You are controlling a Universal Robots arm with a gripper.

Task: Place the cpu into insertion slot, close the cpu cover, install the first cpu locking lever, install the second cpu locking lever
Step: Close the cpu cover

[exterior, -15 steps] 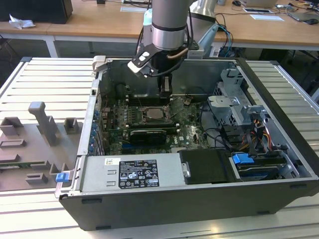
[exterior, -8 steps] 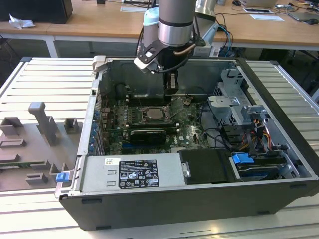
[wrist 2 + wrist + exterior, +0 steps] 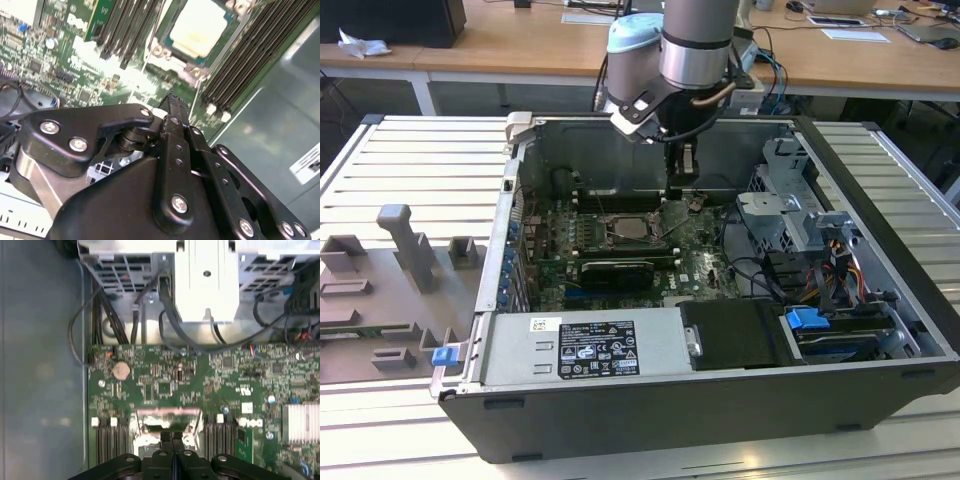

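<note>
- In the first wrist view the claw (image 3: 172, 442) hides part of the slot (image 3: 167, 421).
- The chip (image 3: 200, 27) lies in the slot, pale face up. Its top edge is cut off in the second wrist view.
- The claw's fingers are pressed together, with nothing between them.
- The claw hangs just beside the slot, over the green board (image 3: 165, 370).
- Long black strips (image 3: 240, 70) lie on both sides of the slot.
- Cables (image 3: 170, 325) lie farther from the slot.
</note>
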